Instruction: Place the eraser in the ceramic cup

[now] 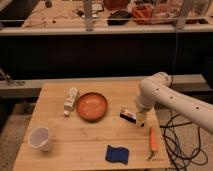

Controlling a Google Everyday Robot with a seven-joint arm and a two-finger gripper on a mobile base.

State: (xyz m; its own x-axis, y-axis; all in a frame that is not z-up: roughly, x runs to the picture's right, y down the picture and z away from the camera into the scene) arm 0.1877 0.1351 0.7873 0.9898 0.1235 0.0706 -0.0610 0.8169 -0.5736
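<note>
Cluttered benches strewn with cables and boxes are seen behind a pale wooden worktop (75, 145), on which the approach step of the task is caught. The eraser (127, 114), a small dark bar with a white top and a red end, is seen lying flat on the right half of the worktop, just right of an orange-brown bowl (92, 106). The white arm (170, 97) is brought in from the right and bent downward, so that the gripper (141, 120) is poised just beside the right end of the eraser, well above the wood. The fingers are held apart and nothing is gripped; whether the eraser is already touched cannot be told. The ceramic cup (40, 138) is set upright near the front left corner, well apart from the eraser, with the bowl lying roughly between the two. A whitish bottle-like block (70, 99) is seen left of the bowl, a blue sponge (116, 154) near the front edge and a carrot (153, 140) at the right. The grasp is judged not yet made. For the next move, the fingers would need to be lined up across the narrow body of the eraser and closed on it before a lift and a long carry leftward to the cup.
</note>
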